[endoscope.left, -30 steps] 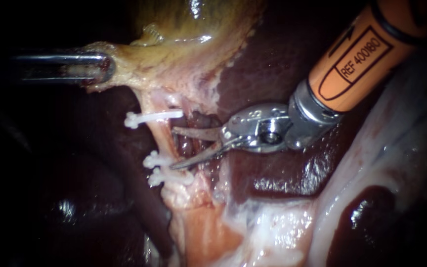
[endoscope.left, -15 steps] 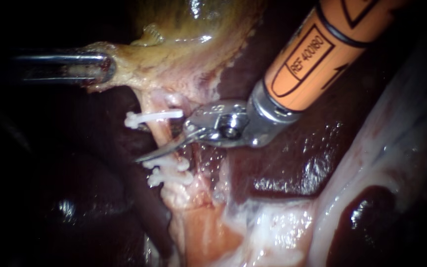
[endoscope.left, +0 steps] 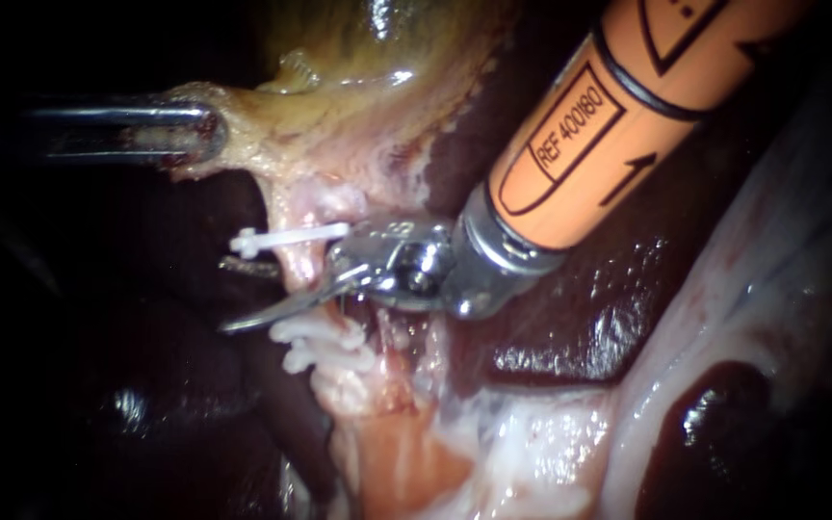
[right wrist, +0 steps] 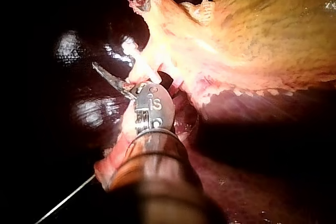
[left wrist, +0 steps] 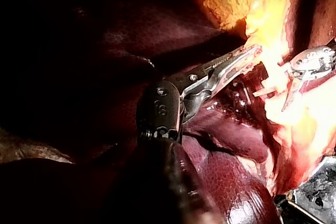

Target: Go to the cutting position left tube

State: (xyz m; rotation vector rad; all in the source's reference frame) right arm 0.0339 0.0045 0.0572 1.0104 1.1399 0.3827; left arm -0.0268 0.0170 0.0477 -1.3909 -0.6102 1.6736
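The pale left tube (endoscope.left: 302, 270) runs down from the yellow-green gallbladder (endoscope.left: 377, 58). It carries one white clip (endoscope.left: 291, 236) higher up and two white clips (endoscope.left: 325, 342) lower down. My right instrument (endoscope.left: 233, 297), on an orange shaft, has its blades open astride this tube between the upper and lower clips; one blade (endoscope.left: 267, 310) lies in front of the tube, the other mostly behind it. My left instrument (endoscope.left: 199, 135) is shut on the gallbladder's pale neck tissue and holds it leftward. In the right wrist view one blade (right wrist: 111, 81) sticks out past the tube.
Dark red liver (endoscope.left: 570, 327) lies around and under the tubes. Pale fatty tissue (endoscope.left: 532, 453) spreads below and to the right. The left wrist view shows my right instrument (left wrist: 310, 64) beyond the left one's jaws (left wrist: 236, 61).
My right instrument has moved left, from beside the tube to astride it between the clips. The upper clip and the tube have shifted slightly left. The left instrument has stayed still.
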